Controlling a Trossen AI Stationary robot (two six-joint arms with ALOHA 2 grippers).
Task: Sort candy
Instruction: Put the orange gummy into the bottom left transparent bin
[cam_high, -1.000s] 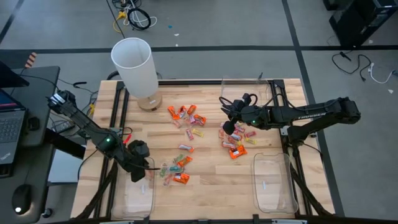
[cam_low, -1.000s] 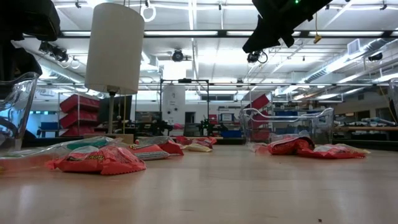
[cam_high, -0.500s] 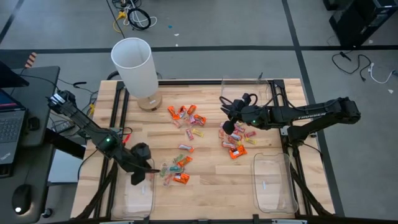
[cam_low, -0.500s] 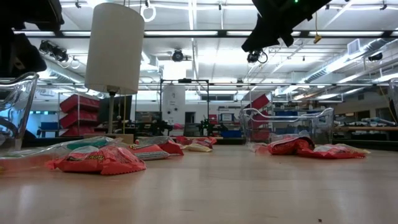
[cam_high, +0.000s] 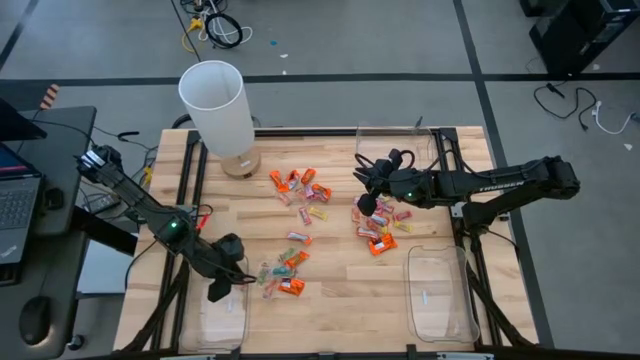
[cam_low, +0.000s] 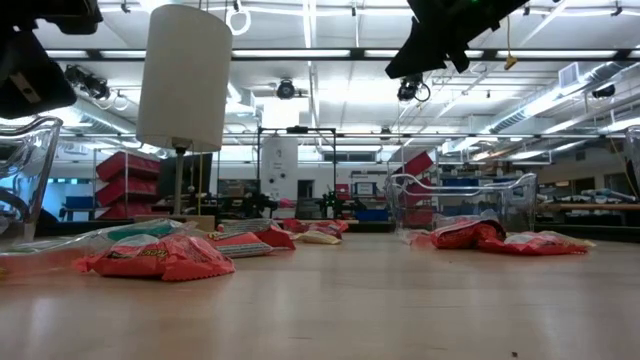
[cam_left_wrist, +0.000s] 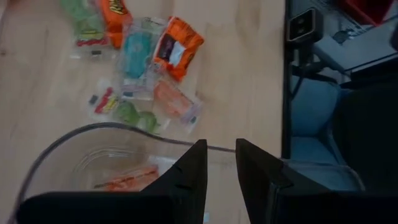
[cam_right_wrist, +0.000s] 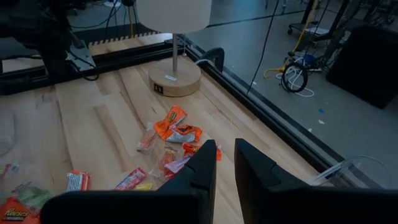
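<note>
Left gripper (cam_left_wrist: 219, 171) over clear tray (cam_left_wrist: 56, 146), fingers narrow, nothing visible between. Right gripper (cam_right_wrist: 224, 167) also narrow and empty, above candy (cam_high: 376, 228). Risk: closing on overlapping wrappers, lifting mixed colours, dropping one beside tray.

Candy (cam_high: 300, 225) lies scattered mid-table, seemingly in three loose clusters.

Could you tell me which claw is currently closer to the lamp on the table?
Right, narrowly. The right claw hovers over the candy pile across the table from the lamp. The left claw sits over the near-left clear tray, slightly farther away.
</note>
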